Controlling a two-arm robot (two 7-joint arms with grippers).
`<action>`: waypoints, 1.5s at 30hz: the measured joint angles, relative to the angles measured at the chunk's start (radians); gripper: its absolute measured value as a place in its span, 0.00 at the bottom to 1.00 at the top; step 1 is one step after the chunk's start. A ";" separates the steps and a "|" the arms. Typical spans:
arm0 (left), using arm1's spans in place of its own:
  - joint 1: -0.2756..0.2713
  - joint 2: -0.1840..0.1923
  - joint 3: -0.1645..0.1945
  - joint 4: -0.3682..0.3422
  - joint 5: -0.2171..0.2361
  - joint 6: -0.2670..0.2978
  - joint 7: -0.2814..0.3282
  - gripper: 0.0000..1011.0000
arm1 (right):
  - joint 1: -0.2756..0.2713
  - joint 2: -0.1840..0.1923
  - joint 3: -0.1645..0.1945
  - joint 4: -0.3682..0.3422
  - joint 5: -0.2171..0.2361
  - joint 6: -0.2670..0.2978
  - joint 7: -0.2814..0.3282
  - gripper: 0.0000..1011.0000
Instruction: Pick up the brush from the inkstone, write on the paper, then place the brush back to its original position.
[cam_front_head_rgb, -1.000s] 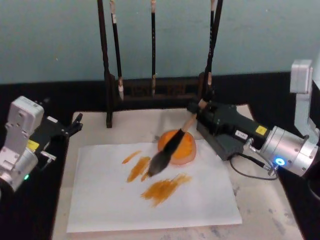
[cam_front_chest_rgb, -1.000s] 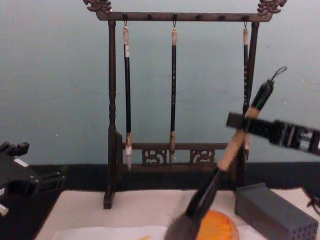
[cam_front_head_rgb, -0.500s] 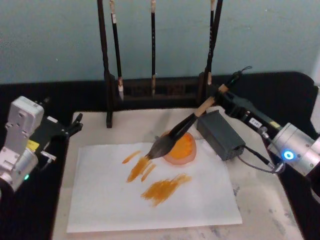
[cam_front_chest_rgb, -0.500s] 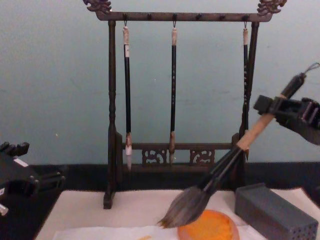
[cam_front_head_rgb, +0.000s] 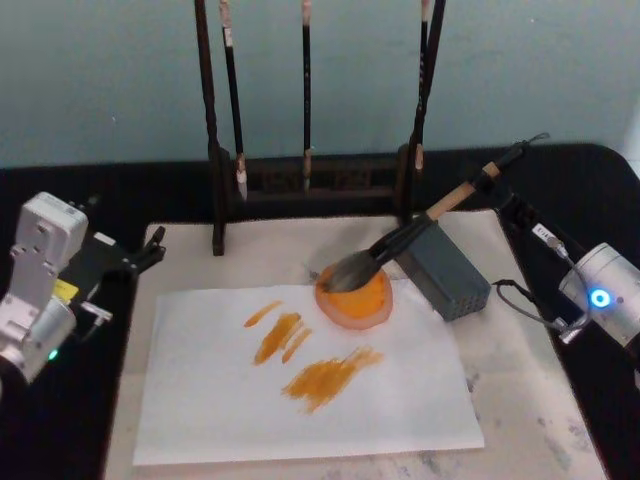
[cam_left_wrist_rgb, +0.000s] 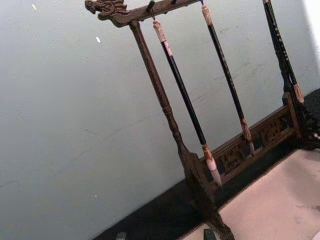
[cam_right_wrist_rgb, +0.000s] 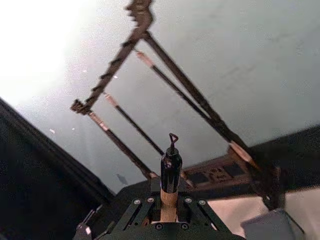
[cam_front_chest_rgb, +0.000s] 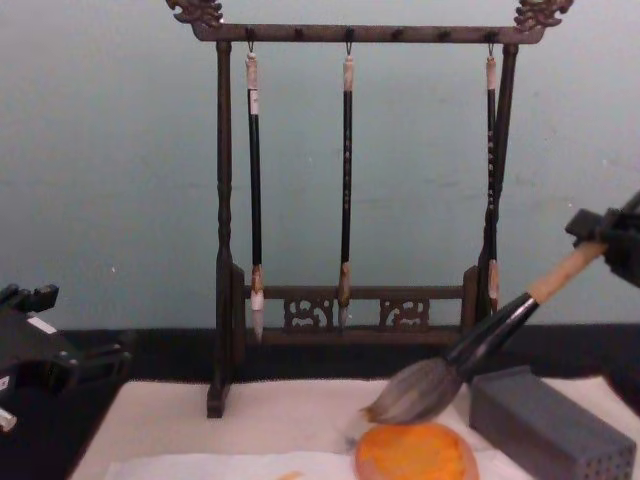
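Observation:
My right gripper (cam_front_head_rgb: 503, 187) is shut on the brush (cam_front_head_rgb: 420, 228) near its black end, out past the table's right side. In the right wrist view the tan handle (cam_right_wrist_rgb: 169, 204) sits clamped between the fingers, with the cord loop above it. The brush slants down to the left. Its bushy dark bristles (cam_front_chest_rgb: 412, 392) hang just over the far edge of the round orange inkstone (cam_front_chest_rgb: 415, 455). In front of the inkstone (cam_front_head_rgb: 355, 302) lies the white paper (cam_front_head_rgb: 230, 400), with several orange strokes on it. My left gripper (cam_front_head_rgb: 148, 251) stays parked at the table's left edge, open.
A dark wooden rack (cam_front_chest_rgb: 350, 305) with three slim hanging brushes stands at the back of the cream mat (cam_front_head_rgb: 520, 400). A grey rectangular block (cam_front_head_rgb: 446, 268) lies right of the inkstone, under the brush handle. A cable runs from the right arm (cam_front_head_rgb: 600, 298) near the block.
The right gripper has drawn back to the right and lowered the handle. The brush head has left the paper's strokes and now hangs over the inkstone. The left arm has not moved.

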 joint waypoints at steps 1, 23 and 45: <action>0.000 0.000 0.000 0.000 0.000 0.000 0.000 0.99 | 0.002 0.000 0.000 0.006 0.007 0.004 -0.002 0.17; 0.000 0.000 0.000 0.000 0.000 0.000 0.000 0.99 | 0.132 -0.065 -0.064 0.292 0.229 0.098 -0.083 0.17; 0.000 0.000 0.000 0.000 0.000 0.000 0.000 0.99 | 0.158 -0.052 -0.110 0.333 0.266 0.068 -0.096 0.18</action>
